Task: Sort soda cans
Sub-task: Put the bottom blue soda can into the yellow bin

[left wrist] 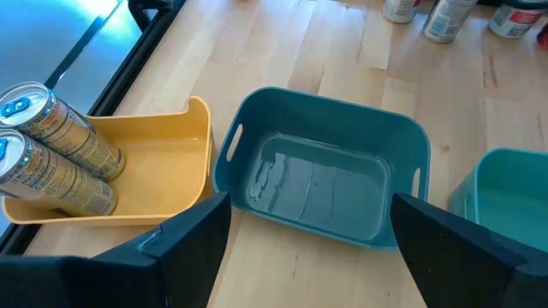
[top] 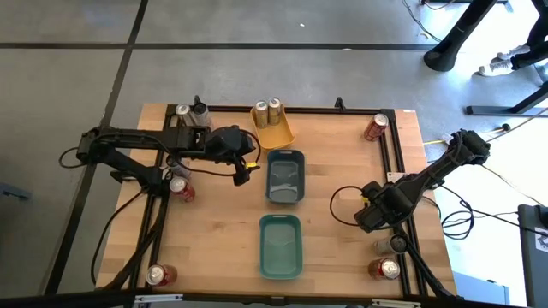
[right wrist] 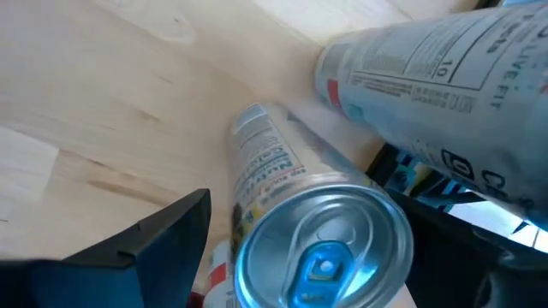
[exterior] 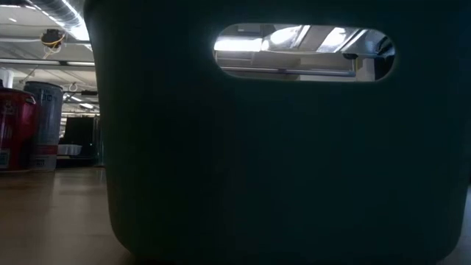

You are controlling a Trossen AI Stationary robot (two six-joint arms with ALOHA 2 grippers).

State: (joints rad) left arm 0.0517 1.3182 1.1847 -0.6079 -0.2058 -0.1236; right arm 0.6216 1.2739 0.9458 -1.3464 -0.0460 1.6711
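Looking down from above: two gold cans (top: 267, 109) sit in the yellow tray (top: 274, 130) at the table's far edge; red cans (top: 377, 128) wait at corners and sides, both teal trays (top: 285, 177) empty. Left wrist: left gripper (left wrist: 308, 244) spread, empty, above a teal tray. Right wrist: right gripper (right wrist: 342, 257) spread around a silver can (right wrist: 321, 244), not yet clamped.

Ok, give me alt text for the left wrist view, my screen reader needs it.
Open left pincer hovers over an empty teal tray on the wooden table. Beside that tray sits a yellow tray holding two gold cans; a second teal tray shows at the other side, and more cans stand farther off.
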